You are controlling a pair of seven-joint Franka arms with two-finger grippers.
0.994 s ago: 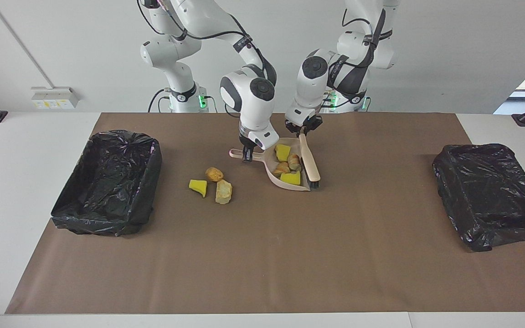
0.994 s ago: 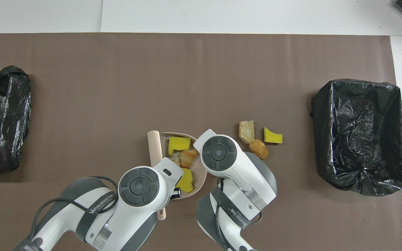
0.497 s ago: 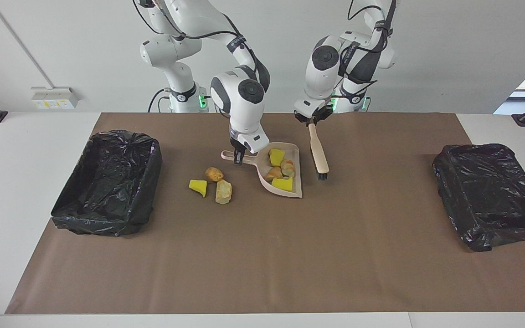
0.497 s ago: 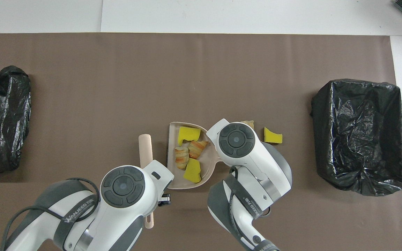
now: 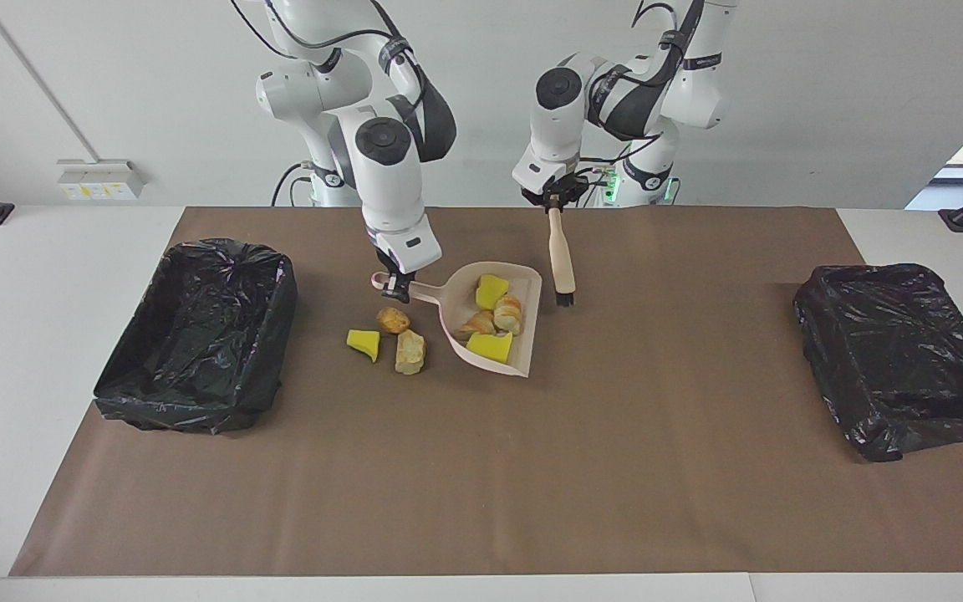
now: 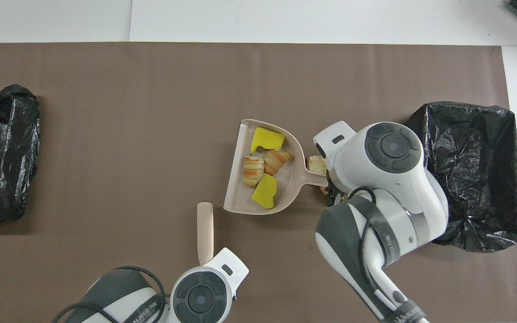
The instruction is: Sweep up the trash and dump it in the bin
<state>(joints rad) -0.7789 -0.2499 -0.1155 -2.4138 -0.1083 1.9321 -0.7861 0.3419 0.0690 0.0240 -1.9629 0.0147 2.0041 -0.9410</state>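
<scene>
My right gripper is shut on the handle of the pale pink dustpan, which it holds raised over the mat. In the pan lie several pieces of trash: yellow chunks and croissant-like lumps. From overhead the dustpan shows its load beside my right wrist. Three more trash pieces lie on the mat under the handle: a yellow chunk, a brown lump and a tan lump. My left gripper is shut on the beige brush, which hangs bristles down beside the pan.
A black-lined bin stands at the right arm's end of the brown mat; overhead, my right arm partly covers this bin. A second black-lined bin stands at the left arm's end.
The right gripper lifted the loaded dustpan and carried it toward the right arm's end. The left gripper raised the brush out of the pan and drew it back toward the robots.
</scene>
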